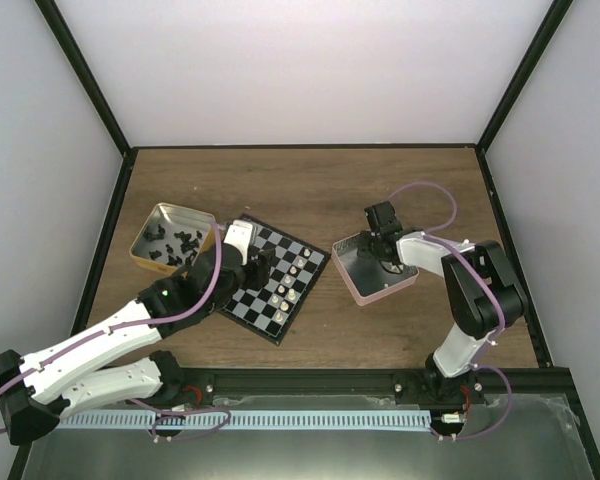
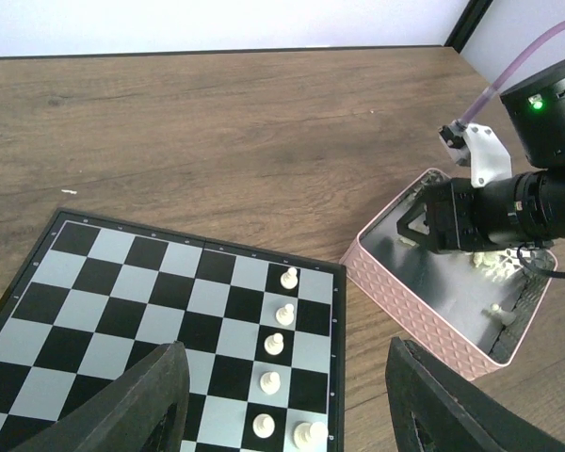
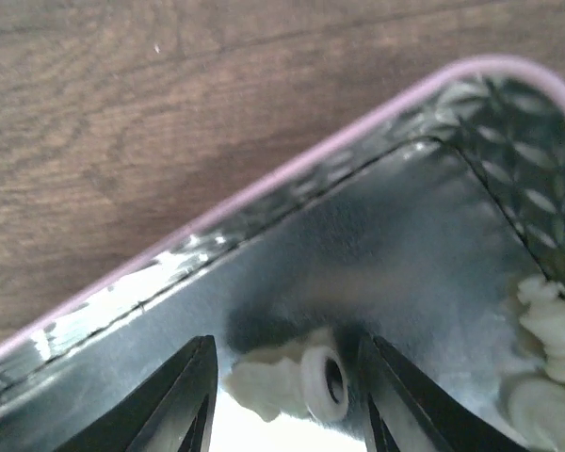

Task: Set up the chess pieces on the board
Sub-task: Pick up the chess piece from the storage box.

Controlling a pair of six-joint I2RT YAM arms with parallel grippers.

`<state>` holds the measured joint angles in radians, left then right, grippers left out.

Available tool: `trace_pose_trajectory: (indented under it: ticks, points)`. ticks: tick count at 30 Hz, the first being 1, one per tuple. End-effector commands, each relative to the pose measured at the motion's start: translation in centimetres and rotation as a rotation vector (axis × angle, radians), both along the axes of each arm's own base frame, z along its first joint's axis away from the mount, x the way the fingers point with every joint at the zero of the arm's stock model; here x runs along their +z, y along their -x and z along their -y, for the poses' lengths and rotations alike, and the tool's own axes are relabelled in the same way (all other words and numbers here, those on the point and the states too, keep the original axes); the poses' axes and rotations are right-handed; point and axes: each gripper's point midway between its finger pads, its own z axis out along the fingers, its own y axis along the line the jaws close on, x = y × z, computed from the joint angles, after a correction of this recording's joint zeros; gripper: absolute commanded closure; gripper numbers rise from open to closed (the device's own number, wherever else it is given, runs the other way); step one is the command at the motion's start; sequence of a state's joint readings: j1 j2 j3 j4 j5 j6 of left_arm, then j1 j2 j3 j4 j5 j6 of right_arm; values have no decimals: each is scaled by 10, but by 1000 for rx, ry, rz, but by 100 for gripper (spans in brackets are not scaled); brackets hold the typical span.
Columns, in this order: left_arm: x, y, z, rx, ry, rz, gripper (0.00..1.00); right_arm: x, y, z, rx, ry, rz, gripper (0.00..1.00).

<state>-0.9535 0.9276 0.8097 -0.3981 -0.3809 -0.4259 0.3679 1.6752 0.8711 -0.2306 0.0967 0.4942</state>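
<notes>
The board (image 1: 270, 280) lies tilted at centre left, with a column of several cream-white chess pieces (image 1: 292, 275) along its right side. My left gripper (image 1: 254, 262) hovers over it, open and holding nothing. In the left wrist view the same pieces (image 2: 284, 314) stand between and beyond its fingers (image 2: 151, 395). My right gripper (image 1: 385, 255) reaches down into the pink tray (image 1: 352, 285). It is open, and a cream piece (image 3: 292, 386) lies on its side between the two fingers, with a gap on each side. More cream pieces (image 3: 546, 367) lie at the tray's right.
A gold tin (image 1: 155, 225) with several black pieces (image 1: 175, 245) sits left of the board, close to the left arm. The pink tray's wall (image 2: 414, 301) stands just right of the board's edge. Black frame posts run along both sides of the wooden table (image 1: 310, 185).
</notes>
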Motion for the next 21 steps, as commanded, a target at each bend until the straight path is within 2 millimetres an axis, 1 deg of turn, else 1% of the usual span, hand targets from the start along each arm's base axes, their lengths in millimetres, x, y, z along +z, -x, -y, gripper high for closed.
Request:
trace_pose_trajectory:
  ticks: [1, 6, 9, 13, 17, 21]
  points:
    - [-1, -1, -2, 10, 0, 8, 40, 13, -25, -2, -2, -3, 72, 58]
    - [-2, -2, -1, 9, -1, 5, 41, 8, -29, -7, 24, -2, 74, 57]
    - [-3, -2, -1, 9, -3, 4, 40, 5, -27, -8, 41, -7, 63, 57]
    - [-4, -2, 0, 9, -7, 2, 41, 1, -16, -13, 84, -32, 37, 61]
    - [-4, -3, 0, 10, -8, 3, 40, -3, -1, -13, 87, -54, -3, 65]
    - [-5, -3, 1, 7, -8, 2, 40, 2, 11, -16, 94, -89, -17, 65]
